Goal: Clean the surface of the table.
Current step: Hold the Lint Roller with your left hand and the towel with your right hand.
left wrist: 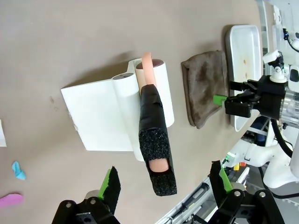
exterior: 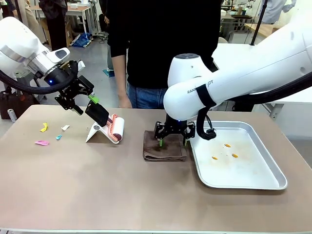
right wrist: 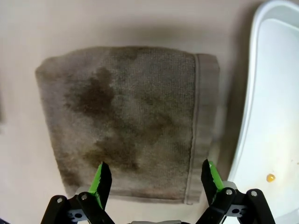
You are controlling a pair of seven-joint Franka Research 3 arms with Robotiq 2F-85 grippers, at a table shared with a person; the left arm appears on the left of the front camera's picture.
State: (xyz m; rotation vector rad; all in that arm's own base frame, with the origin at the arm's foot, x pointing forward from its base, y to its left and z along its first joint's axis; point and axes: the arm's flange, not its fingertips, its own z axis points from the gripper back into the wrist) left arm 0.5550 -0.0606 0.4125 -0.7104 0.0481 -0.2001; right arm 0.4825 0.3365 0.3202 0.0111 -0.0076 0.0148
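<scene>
Front view: smooth matte rectangular table (exterior: 73,190)

Front across table (exterior: 97,190), wrists down, sharing cloth (exterior: 163,152)

The one line of print that can be read stands on the rounded white plastic housing of the robot's right arm (exterior: 190,95), which hangs just above the far left corner of the shallow silver metal tray (exterior: 253,170). It is in small dark capitals along the curve of the shell. On the side away from the tray it reads "RANK". A black strap (exterior: 206,95) then crosses the line and covers the middle letters. Past the strap, over the tray, come two more letters, seemingly "OT".
</scene>
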